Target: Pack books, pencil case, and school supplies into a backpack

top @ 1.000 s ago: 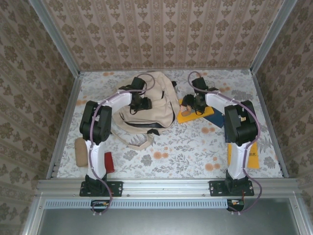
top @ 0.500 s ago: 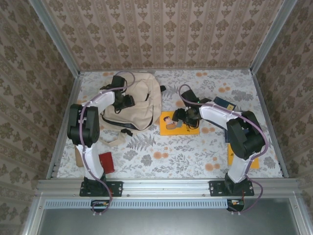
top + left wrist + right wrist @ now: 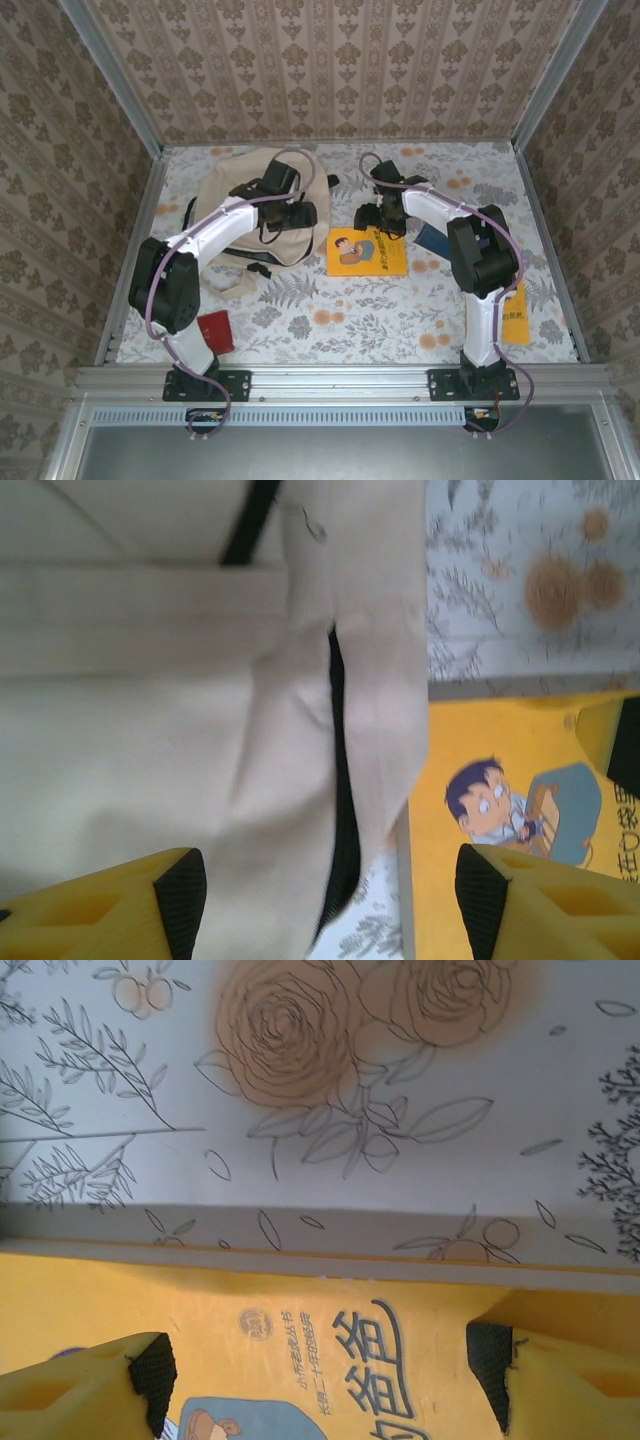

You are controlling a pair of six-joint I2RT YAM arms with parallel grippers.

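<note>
Left gripper (image 3: 330, 890), right gripper (image 3: 320, 1375): jaws released, empty. Cartoon book (image 3: 367, 252) flat on surface (image 3: 400, 310), frame centre, just beside backpack (image 3: 225, 180). I'd pinch book's upper edge, left gripper widening backpack's dark slit.

Left arm (image 3: 215, 232) and right arm (image 3: 435, 207): white tubular links, black blocky joint housings. A thin lilac cable (image 3: 297, 152) runs along each arm from far end to near base. Flat black base plates (image 3: 208, 385). Wrist views show yellow plastic fingers (image 3: 90, 910) with black pads (image 3: 183, 895) on their inner faces.
</note>
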